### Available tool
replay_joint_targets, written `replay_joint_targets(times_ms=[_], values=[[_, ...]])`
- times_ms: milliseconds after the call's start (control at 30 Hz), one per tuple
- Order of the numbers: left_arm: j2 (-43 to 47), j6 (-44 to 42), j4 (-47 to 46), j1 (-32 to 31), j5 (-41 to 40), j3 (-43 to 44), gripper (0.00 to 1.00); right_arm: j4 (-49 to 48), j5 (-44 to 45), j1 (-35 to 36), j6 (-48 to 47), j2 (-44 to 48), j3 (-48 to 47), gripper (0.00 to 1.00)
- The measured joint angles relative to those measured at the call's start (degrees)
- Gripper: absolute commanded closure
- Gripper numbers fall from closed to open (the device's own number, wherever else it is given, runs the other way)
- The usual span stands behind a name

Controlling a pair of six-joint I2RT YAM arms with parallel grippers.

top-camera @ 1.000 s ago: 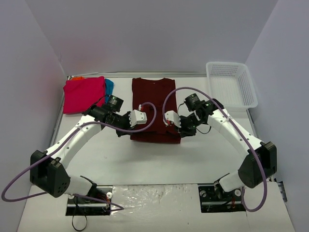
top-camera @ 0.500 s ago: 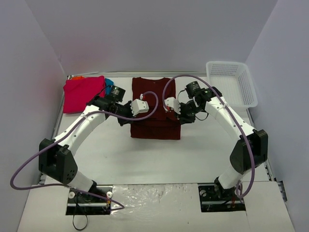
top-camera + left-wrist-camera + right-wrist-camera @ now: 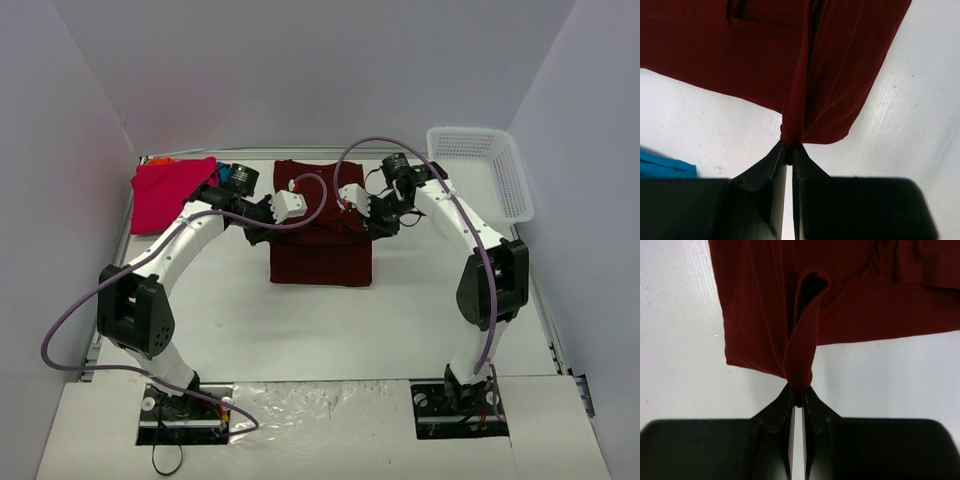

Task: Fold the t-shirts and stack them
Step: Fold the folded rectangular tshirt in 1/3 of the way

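At mid-table, pinching a fold of the maroon t-shirt (image 3: 322, 262) in the left gripper (image 3: 788, 146), jaws clamped tight; same on the right gripper (image 3: 798, 390), nipping a second fold. Partly doubled over on the white table (image 3: 300, 325), near the pink t-shirt (image 3: 170, 192); basket (image 3: 512, 196) far right.
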State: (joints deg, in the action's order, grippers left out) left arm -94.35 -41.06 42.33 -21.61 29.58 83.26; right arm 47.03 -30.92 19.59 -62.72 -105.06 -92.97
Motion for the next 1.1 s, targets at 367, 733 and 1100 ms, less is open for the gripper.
replay_joint_targets(times_ms=[367,733,1100], values=[[-7.39,-1.01,-2.16,2.03,1.27,2.54,0.98,-0.09,-1.11,-2.19,-0.85,-8.46,-6.40,1.00],[-19.15,-2.47,-1.81,3.87,2.29,11.21,0.98,-0.02,-1.03,-2.69,-1.49,-18.62,-13.73,1.00],[-27.61,-2.78,-1.60,5.07,3.52,18.16,0.78,0.13,-0.79,-3.56,-1.70,-25.20,-19.98,0.65]])
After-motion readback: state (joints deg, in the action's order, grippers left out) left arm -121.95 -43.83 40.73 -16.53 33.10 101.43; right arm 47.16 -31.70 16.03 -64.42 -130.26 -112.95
